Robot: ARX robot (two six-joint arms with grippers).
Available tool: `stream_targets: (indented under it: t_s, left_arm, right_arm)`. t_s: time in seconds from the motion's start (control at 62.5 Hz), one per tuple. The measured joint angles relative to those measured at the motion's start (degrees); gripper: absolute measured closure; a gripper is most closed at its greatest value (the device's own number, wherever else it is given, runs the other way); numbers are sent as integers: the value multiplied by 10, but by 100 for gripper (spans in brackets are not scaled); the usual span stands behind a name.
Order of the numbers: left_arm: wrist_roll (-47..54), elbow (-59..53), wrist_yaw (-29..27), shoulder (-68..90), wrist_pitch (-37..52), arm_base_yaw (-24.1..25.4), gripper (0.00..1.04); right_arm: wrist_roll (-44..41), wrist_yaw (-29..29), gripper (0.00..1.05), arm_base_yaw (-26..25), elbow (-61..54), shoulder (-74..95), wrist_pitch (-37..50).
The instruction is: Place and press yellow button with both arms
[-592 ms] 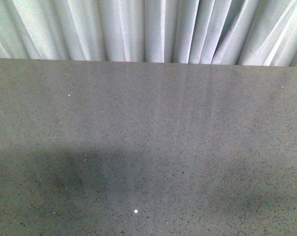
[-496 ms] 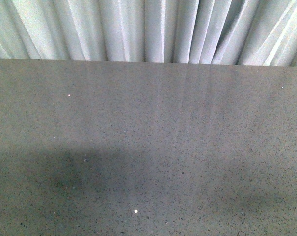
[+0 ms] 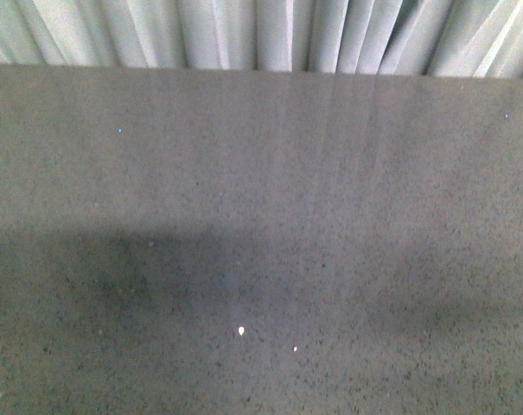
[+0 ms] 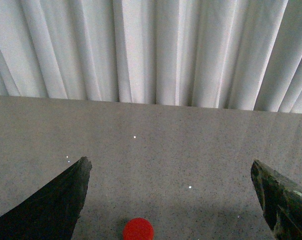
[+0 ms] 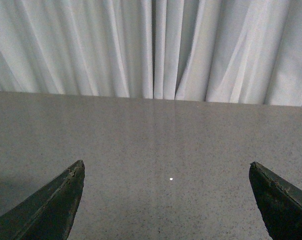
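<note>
The yellow button is not in any view. My left gripper [image 4: 169, 161] is open and empty, its two dark fingers [image 4: 56, 200] spread wide over the grey speckled table [image 4: 190, 135]. A small round red cap [image 4: 138, 230] lies on the table between those fingers, close to the wrist and nearer the one finger. My right gripper [image 5: 166, 163] is open and empty over bare table [image 5: 165, 130]. Neither arm shows in the front view.
A white pleated curtain [image 3: 270, 35] hangs behind the table's far edge; it also shows in the left wrist view [image 4: 151, 50] and the right wrist view [image 5: 151, 45]. Small white specks [image 3: 241, 330] dot the table [image 3: 330, 173].
In the front view the table's far edge and the white speck have shifted up in the picture, so less curtain shows. No arm has entered that view.
</note>
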Motion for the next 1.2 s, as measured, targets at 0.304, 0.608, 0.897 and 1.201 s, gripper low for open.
stream_targets:
  t_s: [0.304,0.608,0.897,1.201]
  left_arm:
    - [0,0,0,0,0,0,9]
    - [-146,85,59,250,-51,21,9]
    - [-142,117,50,576,237,107,9]
    - [-120,89,29,637,298,146,9]
  right_arm:
    - [0,0,9,0,0,0,0]
    - [0,0,9,0,0,0,0]
    - [0,-1,9,0,0,0,0]
    - [0,-1,9,0,0,0,0]
